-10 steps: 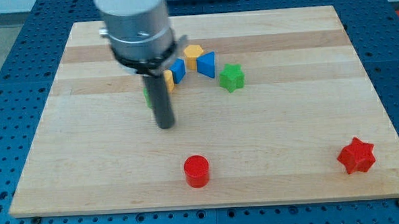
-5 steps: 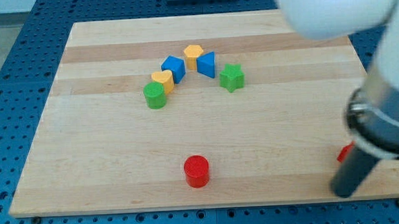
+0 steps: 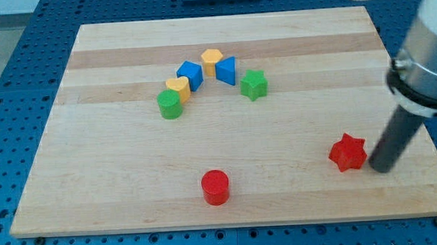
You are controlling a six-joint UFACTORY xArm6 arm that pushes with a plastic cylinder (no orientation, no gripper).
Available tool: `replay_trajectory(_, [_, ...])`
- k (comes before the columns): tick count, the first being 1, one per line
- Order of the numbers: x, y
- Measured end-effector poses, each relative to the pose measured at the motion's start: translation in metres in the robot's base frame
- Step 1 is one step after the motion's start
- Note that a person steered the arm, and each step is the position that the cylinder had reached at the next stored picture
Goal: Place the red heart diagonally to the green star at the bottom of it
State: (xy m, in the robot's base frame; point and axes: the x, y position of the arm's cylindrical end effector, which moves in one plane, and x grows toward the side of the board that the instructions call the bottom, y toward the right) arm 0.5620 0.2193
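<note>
The green star (image 3: 254, 85) sits in the upper middle of the board, at the right end of an arc of blocks. A red star-shaped block (image 3: 348, 152) lies at the lower right. My tip (image 3: 381, 168) stands just to its right, close to or touching it. A red rounded block (image 3: 215, 187), whose exact shape I cannot make out, lies near the bottom edge, below and left of the green star.
The arc left of the green star holds a blue block (image 3: 226, 69), a yellow hexagon (image 3: 212, 61), a blue cube (image 3: 190, 74), a yellow block (image 3: 178, 87) and a green cylinder (image 3: 170, 105). The wooden board (image 3: 95, 179) ends just right of my tip.
My tip swept from the board's left-middle to the lower right, then moved up beside the red star. The red star has slid left and slightly up. The other blocks have not moved.
</note>
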Motion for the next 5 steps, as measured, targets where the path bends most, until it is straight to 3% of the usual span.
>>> replay_trajectory(1, [0.015, 0.008])
replay_trajectory(2, [-0.003, -0.013])
replay_trajectory(3, [0.013, -0.03])
replay_trajectory(5, [-0.01, -0.06])
